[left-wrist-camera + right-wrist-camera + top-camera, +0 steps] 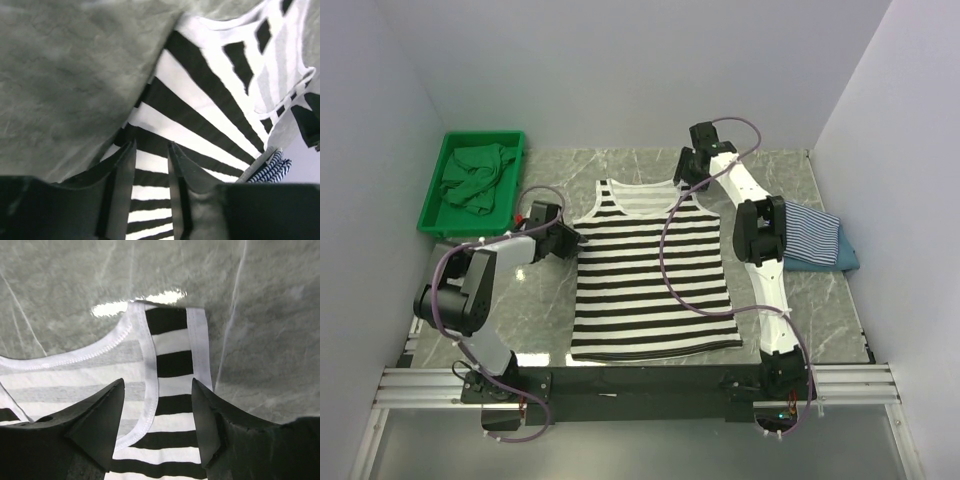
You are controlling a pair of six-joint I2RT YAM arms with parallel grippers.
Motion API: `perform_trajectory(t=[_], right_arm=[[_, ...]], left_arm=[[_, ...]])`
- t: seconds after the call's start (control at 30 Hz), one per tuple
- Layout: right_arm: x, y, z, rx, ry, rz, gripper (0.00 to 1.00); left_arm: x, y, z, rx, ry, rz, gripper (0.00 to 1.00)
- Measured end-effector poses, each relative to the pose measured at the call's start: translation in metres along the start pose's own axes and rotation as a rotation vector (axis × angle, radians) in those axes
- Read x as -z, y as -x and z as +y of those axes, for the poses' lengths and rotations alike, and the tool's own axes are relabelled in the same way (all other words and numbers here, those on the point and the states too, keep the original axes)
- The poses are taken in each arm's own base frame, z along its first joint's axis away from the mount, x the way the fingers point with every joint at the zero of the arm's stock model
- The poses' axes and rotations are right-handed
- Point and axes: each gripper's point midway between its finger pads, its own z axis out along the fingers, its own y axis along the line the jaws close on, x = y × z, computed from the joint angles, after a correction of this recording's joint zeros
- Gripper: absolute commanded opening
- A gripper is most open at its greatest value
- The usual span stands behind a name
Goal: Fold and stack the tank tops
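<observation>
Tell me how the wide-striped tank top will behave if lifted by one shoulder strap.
The wide-striped tank top is thin cloth lying flat, so it will probably droop and hang limp. Its narrow strap, beneath the open right gripper, may stretch or bunch. It likely drags lightly across the smooth table.

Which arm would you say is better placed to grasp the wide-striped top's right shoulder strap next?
Right: the right end effector, open, straddles that strap; the left end effector sits at the left edge of the tank top.
</observation>
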Motion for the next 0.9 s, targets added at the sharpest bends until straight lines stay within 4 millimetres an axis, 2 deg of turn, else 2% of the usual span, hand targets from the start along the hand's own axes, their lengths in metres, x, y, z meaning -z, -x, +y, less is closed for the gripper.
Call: perform_trajectory(t=[0.1, 0.2, 0.3, 0.37, 0.4, 0.43, 0.5, 0.6, 0.67, 0.73, 0.83, 0.9], right_arm=[[0.011, 0.011, 0.003, 0.01, 0.005, -0.034, 0.64], [0.04, 0.018, 0.007, 0.017, -0.014, -0.08, 0.64], [0.099, 0.022, 0.022, 0.032, -0.031, -0.16, 0.62], [0.149, 0.011, 0.051, 0.054, 0.003, -0.223, 0.61], [0.173, -0.003, 0.071, 0.07, 0.044, -0.253, 0.61], [0.191, -0.021, 0.087, 0.088, 0.077, -0.261, 0.6], [0.231, -0.078, 0.132, 0.146, 0.19, -0.262, 0.59], [0.261, -0.18, 0.173, 0.234, 0.326, -0.166, 0.57], [0.263, -0.247, 0.18, 0.285, 0.353, -0.073, 0.57], [0.255, -0.304, 0.172, 0.323, 0.332, 0.011, 0.57], [0.248, -0.369, 0.157, 0.365, 0.284, 0.105, 0.56], [0.248, -0.394, 0.158, 0.381, 0.273, 0.13, 0.56]], left_arm=[[0.009, 0.011, -0.008, -0.024, -0.016, -0.022, 0.41], [0.017, 0.039, -0.023, -0.057, -0.011, -0.08, 0.42], [0.028, 0.072, -0.045, -0.107, -0.016, -0.155, 0.4], [0.031, 0.087, -0.06, -0.151, -0.026, -0.183, 0.4], [0.031, 0.092, -0.066, -0.172, -0.03, -0.189, 0.39], [0.029, 0.097, -0.071, -0.201, -0.027, -0.19, 0.39], [0.023, 0.102, -0.071, -0.243, -0.007, -0.183, 0.39], [0.018, 0.099, -0.056, -0.293, 0.046, -0.148, 0.4], [0.018, 0.097, -0.048, -0.305, 0.066, -0.126, 0.39], [0.019, 0.097, -0.045, -0.309, 0.069, -0.112, 0.4], [0.023, 0.098, -0.042, -0.317, 0.074, -0.102, 0.4], [0.027, 0.099, -0.043, -0.32, 0.068, -0.1, 0.4]])
